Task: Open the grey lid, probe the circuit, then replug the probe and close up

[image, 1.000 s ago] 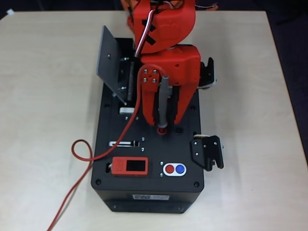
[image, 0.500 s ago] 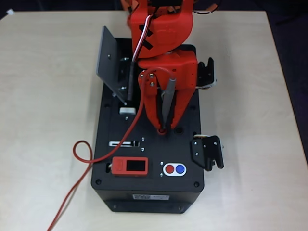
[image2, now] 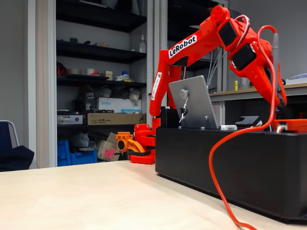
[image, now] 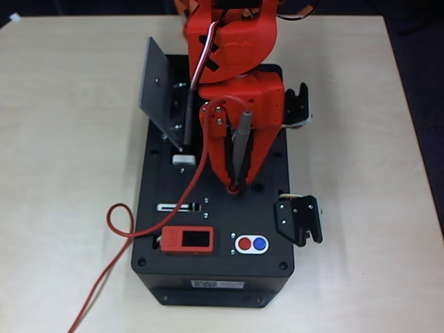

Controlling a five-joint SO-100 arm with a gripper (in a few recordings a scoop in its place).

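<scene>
Our gripper (image: 234, 179) is clamped on the probe (image: 240, 149), its tip at the red socket (image: 234, 187); we should pull it straight up, with the lid (image: 162, 94) open.

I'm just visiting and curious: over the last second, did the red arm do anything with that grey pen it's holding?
Yes. The arm stayed in place and closed its gripper, and the probe, gripped between the fingers, tilted so its dark tip now sits at the red socket. Most of this happened early; the last half second shows almost no motion. The grey lid stayed open, and the red cable kept its loop.
</scene>
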